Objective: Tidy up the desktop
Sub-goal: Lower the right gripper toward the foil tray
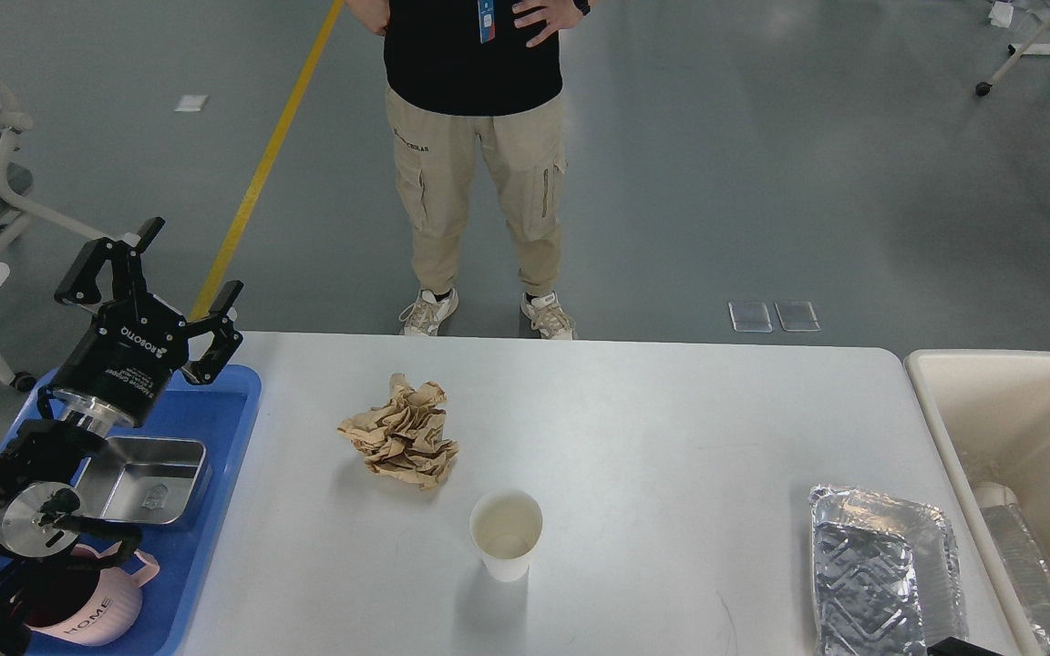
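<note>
The white desktop [653,428] fills the middle of the head view. On it lie a crumpled brown paper wad [404,434] left of centre, an upright white paper cup [506,533] in front of the wad, and a crinkled foil tray [880,569] at the front right. My left gripper [190,266] is open and empty, raised above the far corner of the blue tray [226,428], well left of the paper wad. My right gripper is out of view except for a tip at the bottom edge, by the foil tray.
The blue tray at the table's left edge holds a steel rectangular dish [149,478] and a pink mug [92,606]. A beige bin [1017,428] stands off the right edge with a plastic item inside. A person [479,164] stands behind the table's far edge.
</note>
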Robot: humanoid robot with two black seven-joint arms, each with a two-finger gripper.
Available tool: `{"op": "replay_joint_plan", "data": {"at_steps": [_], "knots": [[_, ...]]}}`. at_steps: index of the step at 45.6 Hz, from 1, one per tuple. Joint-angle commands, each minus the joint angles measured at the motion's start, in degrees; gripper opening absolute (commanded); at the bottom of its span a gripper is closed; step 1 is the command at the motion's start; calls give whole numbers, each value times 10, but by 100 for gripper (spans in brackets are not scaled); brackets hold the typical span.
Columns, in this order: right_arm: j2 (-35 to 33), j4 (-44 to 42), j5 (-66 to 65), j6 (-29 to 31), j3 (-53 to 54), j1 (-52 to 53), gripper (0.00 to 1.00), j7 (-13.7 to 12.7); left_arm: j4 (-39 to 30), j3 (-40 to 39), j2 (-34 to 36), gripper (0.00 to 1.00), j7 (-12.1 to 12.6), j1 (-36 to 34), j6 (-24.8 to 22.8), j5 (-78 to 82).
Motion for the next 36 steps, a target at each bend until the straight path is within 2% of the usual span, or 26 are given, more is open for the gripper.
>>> {"op": "replay_joint_plan", "data": {"at_steps": [1,11,22,36], "knots": [[38,-3,18,-18,14,0,100,0,0,1,1,97,0,1,0,1],[68,-10,39,-53,46,1,100,0,-2,1,14,97,1,2,-2,1],[62,-22,42,-55,51,0,99,0,-2,0,19,97,1,2,-2,1],[63,-23,122,-53,50,0,99,-2,-4,1,25,97,1,1,-2,1]]}}
